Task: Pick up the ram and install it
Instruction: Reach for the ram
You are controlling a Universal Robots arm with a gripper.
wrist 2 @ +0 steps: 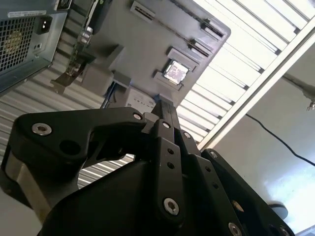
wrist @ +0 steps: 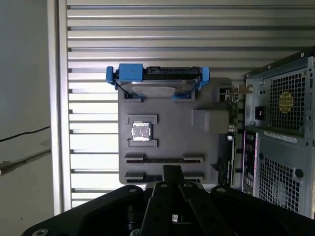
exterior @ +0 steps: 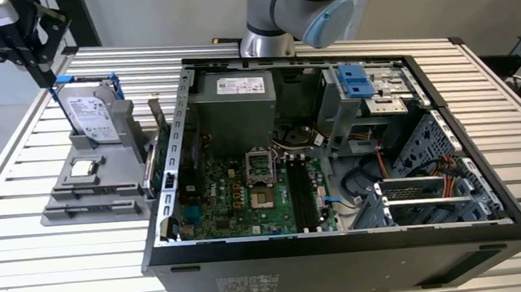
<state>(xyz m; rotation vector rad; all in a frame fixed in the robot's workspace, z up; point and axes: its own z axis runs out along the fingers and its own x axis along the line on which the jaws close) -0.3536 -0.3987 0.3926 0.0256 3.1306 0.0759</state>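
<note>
The ram [exterior: 158, 139] is a thin dark strip lying in the slots at the near end of the grey parts holder [exterior: 98, 188], next to the open computer case [exterior: 341, 247]. It also appears in the first wrist view as a dark strip [wrist: 228, 157]. My gripper [exterior: 52, 79] hangs above the nearer part of the holder, in front of the hard drive [exterior: 91, 113]. It is apart from the ram. Its black fingers [wrist: 172, 171] are shut together with nothing between them, as the second wrist view also shows [wrist 2: 165, 104]. The black memory slots [exterior: 305, 198] lie on the motherboard inside the case.
The holder also carries a small square silver CPU chip [wrist: 141, 131] and the blue-framed drive [wrist: 157, 81]. Everything stands on a slatted metal table [exterior: 49, 271]. Inside the case are the power supply [exterior: 235, 110], a CPU socket [exterior: 259, 163] and drive cages [exterior: 429, 196].
</note>
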